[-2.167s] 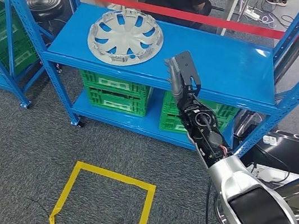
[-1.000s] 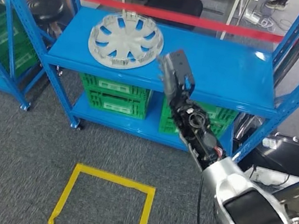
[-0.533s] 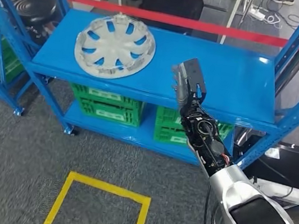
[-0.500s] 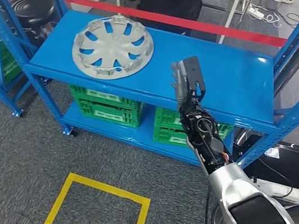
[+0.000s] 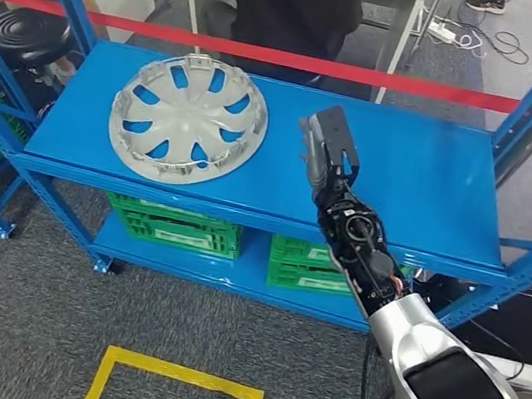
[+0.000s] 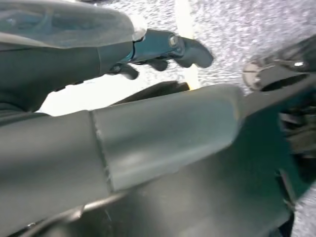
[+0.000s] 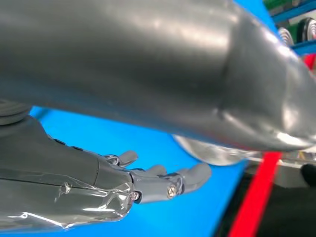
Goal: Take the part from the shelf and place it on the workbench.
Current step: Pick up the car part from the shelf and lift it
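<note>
Blue shelf (image 5: 420, 173), upper deck: one item.
Silver hubcap (image 5: 188, 117) lies flat on left half. Lower deck holds green crates (image 5: 174, 230), left and right, side by side.

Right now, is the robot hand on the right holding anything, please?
No. The right robot hand is open above the shelf, fingers extended, beside the hubcap.

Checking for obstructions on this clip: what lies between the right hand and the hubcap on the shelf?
Only bare blue shelf lies between the right hand and the hubcap; the head view shows this.
</note>
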`<act>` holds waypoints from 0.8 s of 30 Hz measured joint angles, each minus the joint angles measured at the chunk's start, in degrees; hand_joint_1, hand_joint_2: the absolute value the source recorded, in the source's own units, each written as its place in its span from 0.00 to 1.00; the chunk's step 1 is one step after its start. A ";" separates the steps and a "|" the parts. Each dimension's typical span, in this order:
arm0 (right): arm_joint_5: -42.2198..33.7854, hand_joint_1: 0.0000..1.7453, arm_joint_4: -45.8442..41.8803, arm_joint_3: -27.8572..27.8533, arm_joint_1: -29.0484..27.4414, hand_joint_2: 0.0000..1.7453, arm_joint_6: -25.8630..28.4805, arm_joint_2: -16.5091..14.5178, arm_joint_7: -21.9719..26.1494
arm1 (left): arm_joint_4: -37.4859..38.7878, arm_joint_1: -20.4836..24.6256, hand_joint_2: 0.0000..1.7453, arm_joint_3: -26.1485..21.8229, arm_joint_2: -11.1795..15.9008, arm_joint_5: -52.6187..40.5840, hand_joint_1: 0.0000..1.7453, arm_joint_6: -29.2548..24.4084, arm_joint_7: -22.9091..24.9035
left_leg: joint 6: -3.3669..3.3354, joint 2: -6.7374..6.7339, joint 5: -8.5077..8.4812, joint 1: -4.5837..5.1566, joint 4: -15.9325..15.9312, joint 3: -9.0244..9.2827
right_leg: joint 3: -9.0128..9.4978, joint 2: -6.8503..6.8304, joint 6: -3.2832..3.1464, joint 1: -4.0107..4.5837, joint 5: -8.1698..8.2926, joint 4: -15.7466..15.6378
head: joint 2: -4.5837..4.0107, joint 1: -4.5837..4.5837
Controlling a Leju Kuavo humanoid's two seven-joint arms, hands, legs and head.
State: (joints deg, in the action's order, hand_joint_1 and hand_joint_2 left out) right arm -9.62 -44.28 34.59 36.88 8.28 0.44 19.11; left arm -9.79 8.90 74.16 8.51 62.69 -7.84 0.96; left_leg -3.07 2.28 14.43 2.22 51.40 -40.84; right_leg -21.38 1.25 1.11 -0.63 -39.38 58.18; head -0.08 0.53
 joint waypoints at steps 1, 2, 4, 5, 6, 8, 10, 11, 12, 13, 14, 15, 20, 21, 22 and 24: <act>0.17 0.00 -0.02 0.01 -0.04 0.00 0.03 0.01 -0.04 | 0.00 0.02 0.00 -0.09 -0.09 0.00 0.00 -0.01 0.00 | -0.17 0.11 0.55 -0.02 -0.01 0.48 | -2.53 -0.33 -0.10 0.22 -1.84 4.56 | 0.00 0.21; 0.31 0.00 -0.02 0.03 -0.27 0.00 0.02 0.01 -0.09 | 0.00 0.01 0.00 -0.15 -0.20 0.00 0.00 -0.01 0.00 | -0.25 0.28 1.04 -0.06 0.04 0.92 | -5.35 -0.43 -0.21 0.36 -3.15 8.82 | 0.00 0.37; 0.46 0.00 -0.01 0.05 -0.85 0.00 -0.02 0.02 -0.17 | 0.00 -0.14 0.00 -0.21 -0.42 -0.01 0.00 -0.06 0.00 | -0.20 0.96 1.97 -0.11 0.26 1.79 | -9.38 -0.43 -0.22 0.41 -2.02 12.29 | 0.01 0.66; 0.49 0.00 -0.01 0.04 -0.99 0.00 -0.09 0.04 -0.19 | 0.00 -0.21 0.00 -0.21 -0.47 -0.03 0.00 -0.10 0.01 | -0.10 1.41 2.39 -0.13 0.45 2.26 | -9.96 -0.36 -0.08 0.35 0.58 10.62 | 0.01 0.81; 0.52 0.00 -0.01 0.03 -1.02 0.00 -0.18 0.07 -0.21 | 0.00 -0.27 0.00 -0.22 -0.49 -0.06 0.00 -0.13 0.02 | 0.04 1.92 2.78 -0.16 0.65 2.72 | -9.75 -0.06 0.12 0.18 4.00 7.20 | 0.01 1.00; 0.79 0.00 -0.01 0.01 -0.99 0.00 -0.32 0.30 -0.41 | 0.00 -0.25 0.00 -0.24 -0.45 -0.18 0.00 -0.16 0.10 | 0.35 3.00 3.31 -0.13 1.21 3.22 | -8.48 1.82 0.40 -0.30 9.11 0.40 | 0.00 1.14; 1.31 0.00 -0.02 0.03 -1.13 0.00 -0.37 0.48 -0.91 | 0.00 -0.14 0.00 -0.24 -0.37 -0.42 0.00 -0.16 0.19 | 0.71 4.08 3.39 -0.25 1.65 3.07 | -7.69 2.96 0.12 -0.31 10.32 -2.26 | 0.00 1.02; 1.60 0.00 -0.11 0.06 -1.11 0.00 -0.39 0.48 -1.17 | 0.00 -0.14 0.00 -0.24 -0.33 -0.56 0.00 -0.15 0.23 | 0.93 4.71 3.28 -0.35 1.78 2.91 | -7.47 2.57 -0.23 -0.17 10.32 -2.63 | 0.00 0.96; 1.90 0.00 -0.27 0.08 -0.97 0.00 -0.42 0.45 -1.45 | 0.01 -0.19 0.00 -0.24 -0.24 -0.73 0.00 -0.15 0.27 | 1.17 4.83 3.27 -0.37 1.82 2.76 | -7.12 1.96 -0.64 -0.14 10.42 -2.66 | 0.00 1.04; 2.19 0.00 -0.45 0.08 -0.74 0.00 -0.45 0.42 -1.69 | -0.01 -0.25 0.00 -0.24 -0.26 -0.90 0.00 -0.12 0.33 | 1.52 4.03 3.67 -0.23 2.37 2.49 | -6.75 1.37 -1.02 -0.19 10.54 -2.83 | 0.00 0.96; 2.49 0.00 -0.66 0.06 -0.48 0.00 -0.48 0.40 -1.96 | -0.03 -0.22 0.00 -0.23 -0.29 -1.06 0.00 -0.10 0.40 | 1.94 2.68 4.69 -0.20 4.04 1.78 | -6.39 0.75 -1.43 -0.26 10.69 -3.01 | 0.00 0.66; 2.76 0.00 -0.80 0.03 -0.27 0.00 -0.54 0.40 -2.21 | -0.05 -0.10 0.00 -0.22 -0.33 -1.24 0.00 -0.08 0.45 | 2.34 0.96 6.33 -0.27 7.00 0.50 | -6.06 0.12 -1.71 -0.26 10.78 -3.13 | 0.00 0.37; 3.73 0.00 -1.00 0.03 -0.14 0.00 -0.72 0.46 -3.09 | -0.07 0.72 0.00 -0.22 -0.63 -1.73 0.00 -0.07 0.64 | 3.25 -1.85 10.22 -1.49 19.27 -4.93 | -5.63 -3.18 -1.96 0.07 10.38 -3.19 | 0.01 -0.33; 3.85 0.00 -1.06 0.04 -0.08 0.00 -0.73 0.46 -3.15 | -0.07 0.74 0.00 -0.22 -0.63 -1.79 0.00 -0.07 0.70 | 3.05 -2.16 8.46 -1.49 15.68 -3.03 | -5.37 -3.77 -1.88 0.10 10.16 -3.20 | 0.01 -0.34; 3.97 0.00 -1.16 0.04 0.00 0.00 -0.74 0.46 -3.19 | -0.07 0.74 0.00 -0.22 -0.60 -1.84 0.00 -0.07 0.76 | 2.70 -3.06 6.78 -1.31 11.05 -0.59 | -5.08 -4.30 -1.77 0.14 9.89 -3.22 | 0.01 -0.34; 4.19 0.00 -1.43 0.03 0.25 0.00 -0.75 0.46 -3.28 | -0.06 0.89 0.00 -0.22 -0.55 -1.92 0.00 -0.03 0.80 | 1.94 -4.74 5.17 -0.61 4.23 3.05 | -4.77 -5.22 -1.36 0.47 9.33 -3.30 | 0.00 -0.36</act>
State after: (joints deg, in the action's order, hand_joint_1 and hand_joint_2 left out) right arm -5.43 -45.70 34.63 37.14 7.53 0.90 15.84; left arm -9.85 9.79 73.94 7.97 60.77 -7.87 1.76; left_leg -1.13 -2.46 19.60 1.61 55.64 -37.79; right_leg -26.15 -3.97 -0.26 -0.16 -30.05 54.88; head -0.08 0.17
